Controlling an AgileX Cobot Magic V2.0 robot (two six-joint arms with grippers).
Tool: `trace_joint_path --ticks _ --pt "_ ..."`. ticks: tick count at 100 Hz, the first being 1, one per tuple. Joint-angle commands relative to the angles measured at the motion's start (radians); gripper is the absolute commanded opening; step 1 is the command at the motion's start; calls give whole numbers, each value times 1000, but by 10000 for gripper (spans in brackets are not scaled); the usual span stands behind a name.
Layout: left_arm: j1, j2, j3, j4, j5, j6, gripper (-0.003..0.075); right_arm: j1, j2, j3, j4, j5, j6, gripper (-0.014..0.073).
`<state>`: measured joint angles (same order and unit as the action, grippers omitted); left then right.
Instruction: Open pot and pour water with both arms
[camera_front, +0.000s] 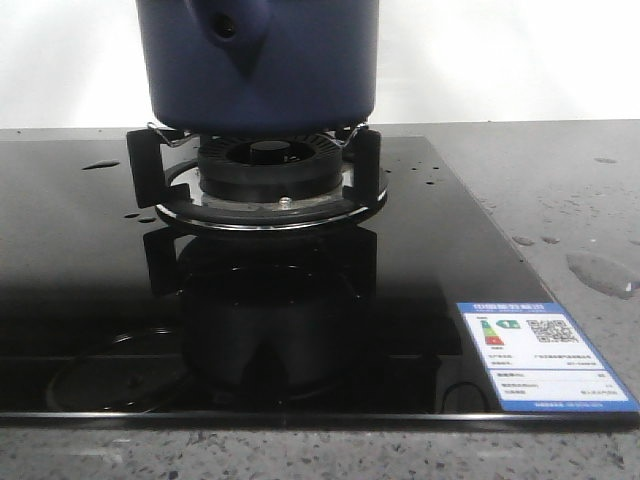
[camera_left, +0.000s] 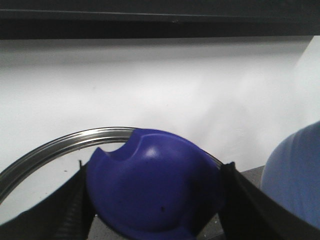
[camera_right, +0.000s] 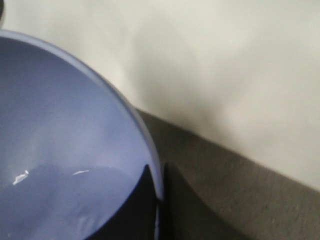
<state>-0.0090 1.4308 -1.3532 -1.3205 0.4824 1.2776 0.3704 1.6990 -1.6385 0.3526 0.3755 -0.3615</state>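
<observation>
Pot (camera_front: 258, 62): on burner (camera_front: 268, 170).
Left gripper (camera_left: 152, 200): clamped on blue knob (camera_left: 152, 192).
Right gripper (camera_right: 157, 200): pinching bowl (camera_right: 60, 150) rim.
Water (camera_front: 603, 270): drops on counter (camera_front: 560, 190).

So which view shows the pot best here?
The front view: the pot sits on the burner stand, handle socket facing the camera, top cropped. The left wrist view shows a blue knob between the fingers; the right wrist view shows the lighter bowl.

Speckled grey counter (camera_front: 560, 180) carries black glass hob (camera_front: 90, 300) and water (camera_front: 600, 272) drops.
</observation>
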Motion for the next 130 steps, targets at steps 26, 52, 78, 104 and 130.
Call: trace_joint_path --ticks 26,52,78,104,130 --pt "1 -46 -42 -41 -24 1 336 110 -175 359 -7 -824 -68 -59" --pt "1 -46 -42 -41 -20 1 336 133 -172 407 -10 -931 -68 -59" --pt "1 -46 -42 -25 -20 1 336 154 -170 454 -10 -1083 -68 -59" --pt "1 -46 -42 -25 -18 1 336 158 -155 490 -11 -1264 -68 -59" --pt "1 -46 -42 -25 -18 1 336 158 -155 490 -105 -1394 -68 -59"
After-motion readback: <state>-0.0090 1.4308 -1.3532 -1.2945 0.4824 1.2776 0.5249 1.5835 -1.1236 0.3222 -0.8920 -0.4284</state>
